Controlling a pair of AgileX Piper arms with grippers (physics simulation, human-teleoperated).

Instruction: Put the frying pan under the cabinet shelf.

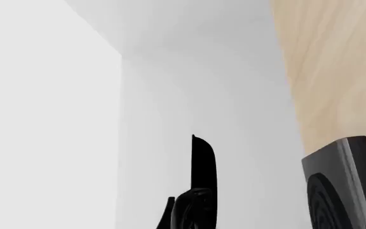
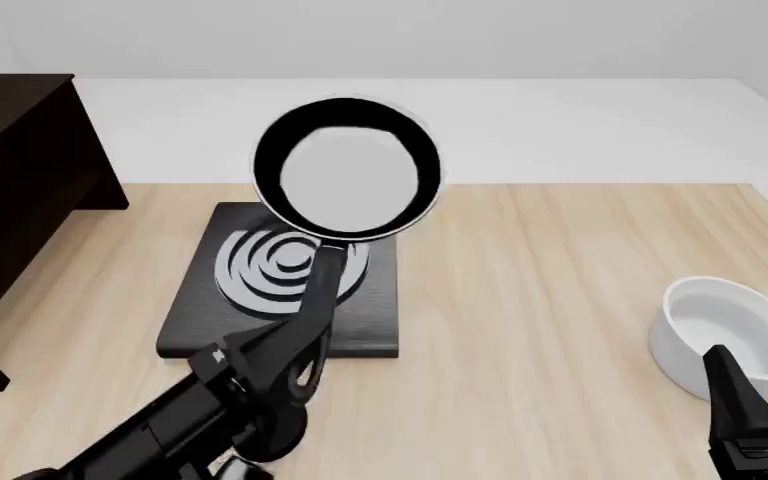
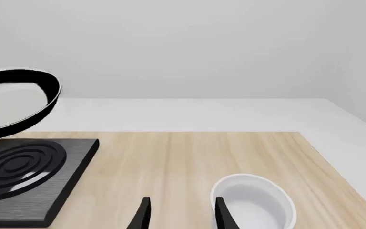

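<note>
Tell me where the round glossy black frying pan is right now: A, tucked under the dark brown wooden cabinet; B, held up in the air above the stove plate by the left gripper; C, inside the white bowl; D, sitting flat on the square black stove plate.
B: the frying pan hangs clear above the stove plate, its handle in the left gripper.

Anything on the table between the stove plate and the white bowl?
No. Front view shows bare wood between the stove plate and the white bowl.
</note>
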